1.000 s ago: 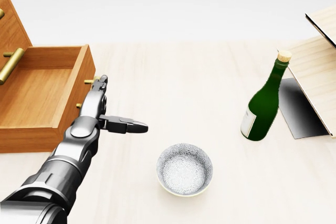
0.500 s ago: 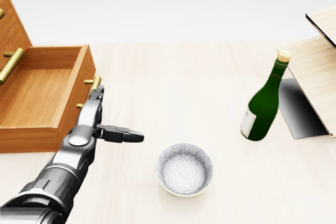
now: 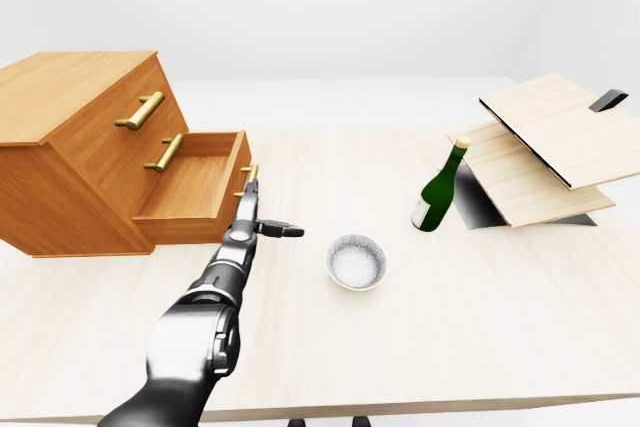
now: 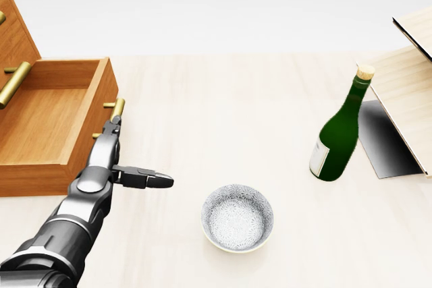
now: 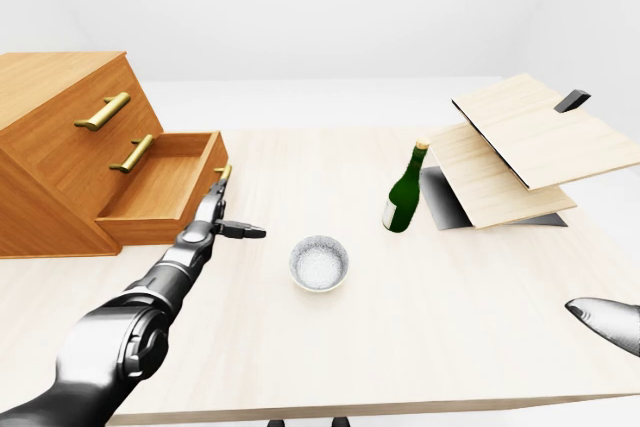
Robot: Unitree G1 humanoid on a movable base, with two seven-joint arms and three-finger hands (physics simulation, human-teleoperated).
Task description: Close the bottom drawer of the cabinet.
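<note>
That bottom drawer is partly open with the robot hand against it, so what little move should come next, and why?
Probably a short further push toward the cabinet. The bottom drawer juts out, its inside showing, and the left robot hand has extended fingers at the drawer's face beside the brass handle, so pushing should slide it in.

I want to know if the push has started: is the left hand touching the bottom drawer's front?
Touching, it seems: in the head view the left hand has its fingertips against the bottom drawer front, right beside the brass handle, with no gap visible.
</note>
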